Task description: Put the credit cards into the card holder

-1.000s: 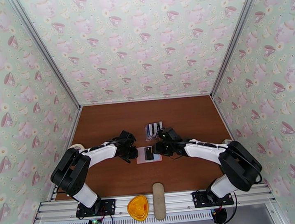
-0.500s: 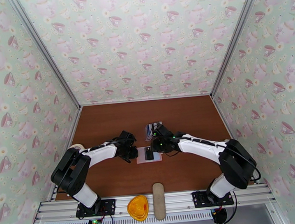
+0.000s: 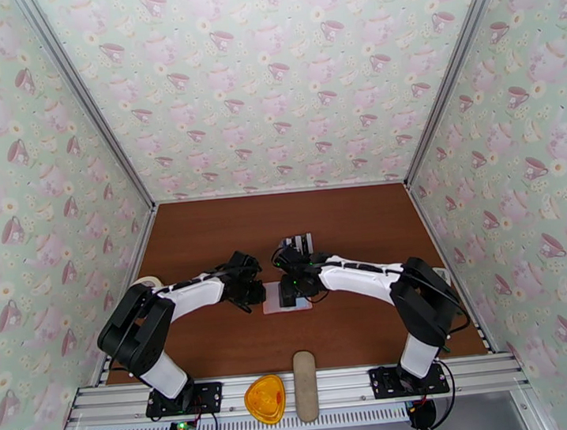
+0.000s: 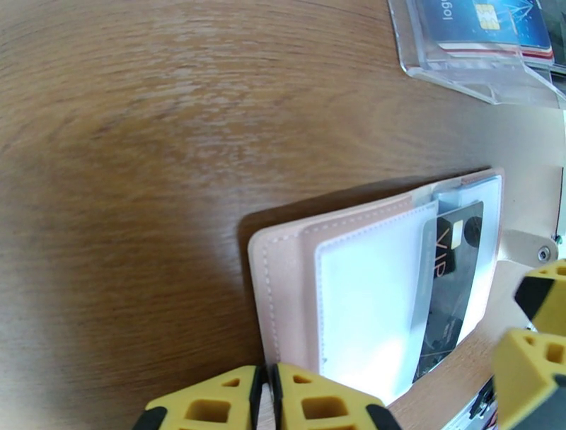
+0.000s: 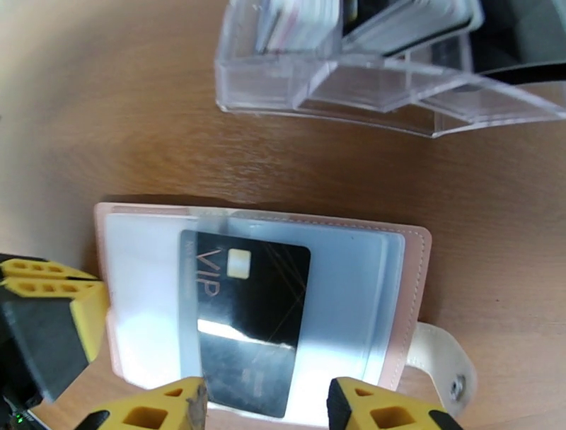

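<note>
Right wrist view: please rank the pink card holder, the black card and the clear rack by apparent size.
1. The card holder and the clear rack: unsure which is larger, because they look similar and the picture edge cuts the rack.
2. The black card: clearly smallest, lying on the open holder.

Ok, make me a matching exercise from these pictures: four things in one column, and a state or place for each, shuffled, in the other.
Column one:
1 black card
2 clear rack
3 left pincer
4 right pincer

Column two:
A shut
B holds other cards
C open
D lying on the open card holder

Pairs: 1-D, 2-B, 3-A, 4-C.
</note>
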`<state>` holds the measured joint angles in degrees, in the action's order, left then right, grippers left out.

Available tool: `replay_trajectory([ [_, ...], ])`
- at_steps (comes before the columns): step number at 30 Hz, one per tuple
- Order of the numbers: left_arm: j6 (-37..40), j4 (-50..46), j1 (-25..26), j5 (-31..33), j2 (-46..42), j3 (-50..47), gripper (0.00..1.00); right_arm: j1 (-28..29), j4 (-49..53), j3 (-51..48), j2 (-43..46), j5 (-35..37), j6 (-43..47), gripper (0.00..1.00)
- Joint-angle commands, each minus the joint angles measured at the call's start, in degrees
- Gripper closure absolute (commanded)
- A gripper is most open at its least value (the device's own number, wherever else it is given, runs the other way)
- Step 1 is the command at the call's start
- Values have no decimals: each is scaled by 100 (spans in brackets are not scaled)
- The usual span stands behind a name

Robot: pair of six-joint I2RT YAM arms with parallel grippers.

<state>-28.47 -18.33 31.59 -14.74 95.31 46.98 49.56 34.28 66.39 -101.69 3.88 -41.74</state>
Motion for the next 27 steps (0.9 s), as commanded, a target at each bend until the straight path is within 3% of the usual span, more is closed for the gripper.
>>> replay_trajectory([
  [1, -71, -13, 23, 42, 401, -305, 84, 39, 85, 192, -171, 44, 34, 50],
  [27, -60, 75, -4, -91, 445, -374, 88, 45, 114, 362, -532, -54, 9, 52],
])
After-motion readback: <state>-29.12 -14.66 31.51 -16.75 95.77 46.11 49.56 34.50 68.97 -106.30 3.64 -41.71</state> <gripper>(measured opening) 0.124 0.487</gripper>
